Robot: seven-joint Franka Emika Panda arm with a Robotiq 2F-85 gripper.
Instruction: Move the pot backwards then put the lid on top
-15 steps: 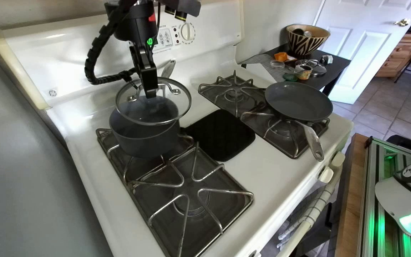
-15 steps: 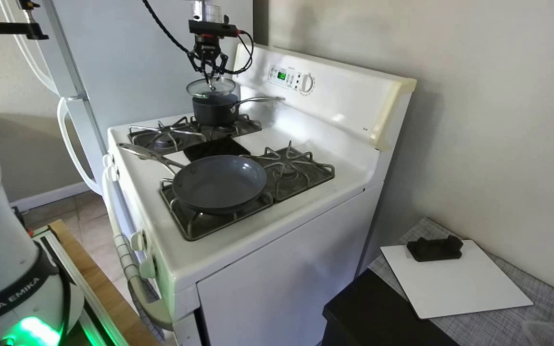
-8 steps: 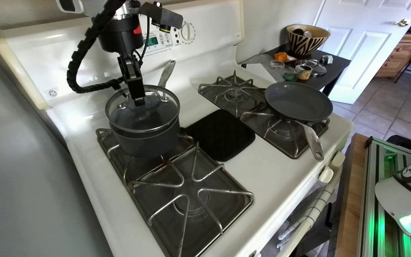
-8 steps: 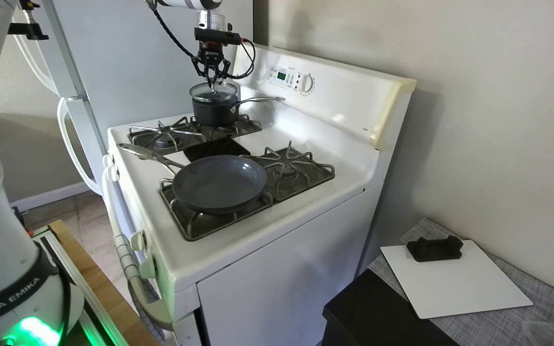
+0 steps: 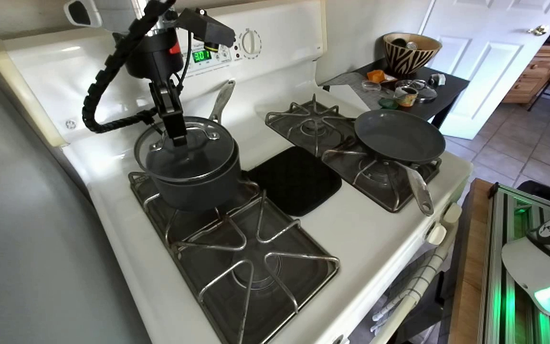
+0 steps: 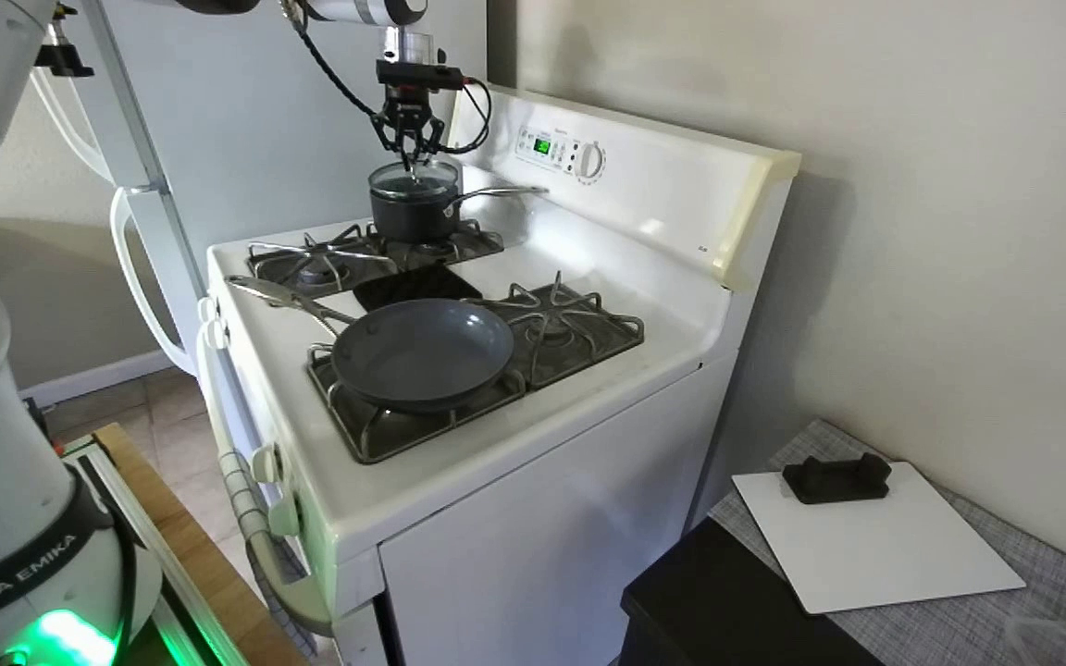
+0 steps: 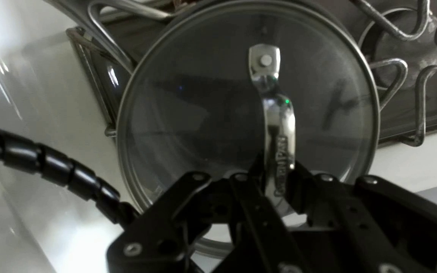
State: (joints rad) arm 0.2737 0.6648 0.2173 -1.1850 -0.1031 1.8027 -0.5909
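Observation:
The dark grey pot (image 5: 198, 193) stands on the back burner near the fridge, its metal handle towards the back panel; it shows in both exterior views (image 6: 411, 222). The glass lid (image 5: 208, 155) with its silvery rim is over the pot's mouth, also in an exterior view (image 6: 394, 185). It overhangs the pot a little on the fridge side; I cannot tell whether it rests fully on the rim. My gripper (image 5: 179, 139) points down, shut on the lid's metal handle. In the wrist view the fingers (image 7: 277, 176) are on both sides of that handle; the lid (image 7: 211, 113) hides most of the pot.
A shallow pan (image 5: 399, 136) sits on the opposite front burner, its handle over the stove's front. A black mat (image 5: 294, 181) lies between the burners. The stove's back panel (image 5: 275, 52) rises behind the pot. The fridge (image 6: 292, 120) stands beside the stove.
My gripper has lowered the lid from above the pot down to its mouth, moving towards the fridge side. The pot has not moved.

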